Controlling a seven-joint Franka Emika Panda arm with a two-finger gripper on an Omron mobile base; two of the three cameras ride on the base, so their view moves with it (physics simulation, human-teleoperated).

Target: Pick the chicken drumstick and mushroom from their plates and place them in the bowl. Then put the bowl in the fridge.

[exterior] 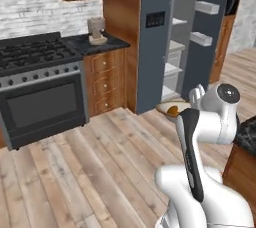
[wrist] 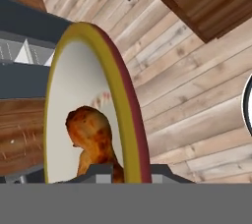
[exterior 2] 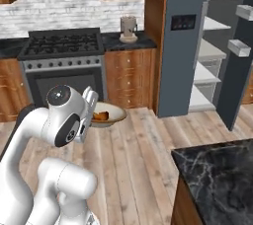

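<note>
Fingers [wrist: 101, 170] sit at the bottom centre of the hand view, clamped on the rim of the bowl [wrist: 125, 95], whose yellow and dark red edge arcs up through the middle of the frame. Inside its pale hollow lies the chicken drumstick [wrist: 93, 139], reddish-brown, low and left of centre.

From the left base view the bowl [exterior: 172, 107] shows at centre right, held above the wood floor just left of the white arm, with an orange-brown lump in it. Behind it, at upper right, the fridge [exterior: 160, 32] stands with its door swung open and white shelves bared.

From the right base view the bowl [exterior 2: 109, 115] is at centre left beside the arm's wrist, the fridge [exterior 2: 185, 46] at upper right, and a black stove [exterior 2: 62, 66] at upper left.
</note>
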